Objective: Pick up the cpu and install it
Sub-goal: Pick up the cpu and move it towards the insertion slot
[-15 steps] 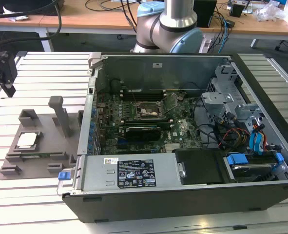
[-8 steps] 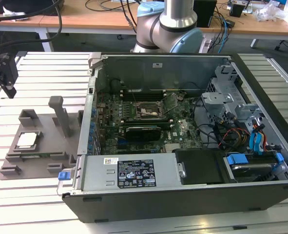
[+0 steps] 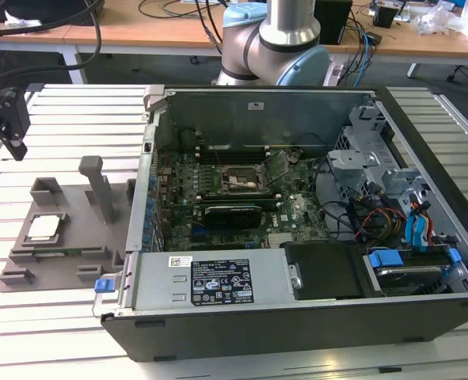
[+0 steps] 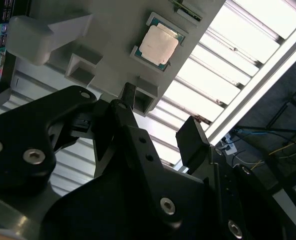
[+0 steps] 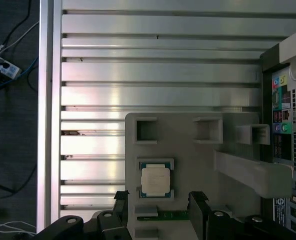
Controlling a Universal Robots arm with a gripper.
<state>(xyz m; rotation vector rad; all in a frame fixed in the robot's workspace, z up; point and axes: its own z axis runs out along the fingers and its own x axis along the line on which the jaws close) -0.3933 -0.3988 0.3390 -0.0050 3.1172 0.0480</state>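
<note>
cpu (image 3: 43, 227) open above, tray post (image 3: 98, 187) beside, case wall (image 3: 142, 207) near

1. Exterior view: raised, set back, looking down over the open computer case (image 3: 265, 107); grey tray (image 3: 71, 207) at the exterior view's left.
2. First wrist view: close, straight down onto tray and slatted counter (image 5: 158, 70).
3. Second wrist view: close, oblique past the end effector (image 4: 157, 119); all three views share the tray holding the cpu (image 4: 159, 44).
</note>
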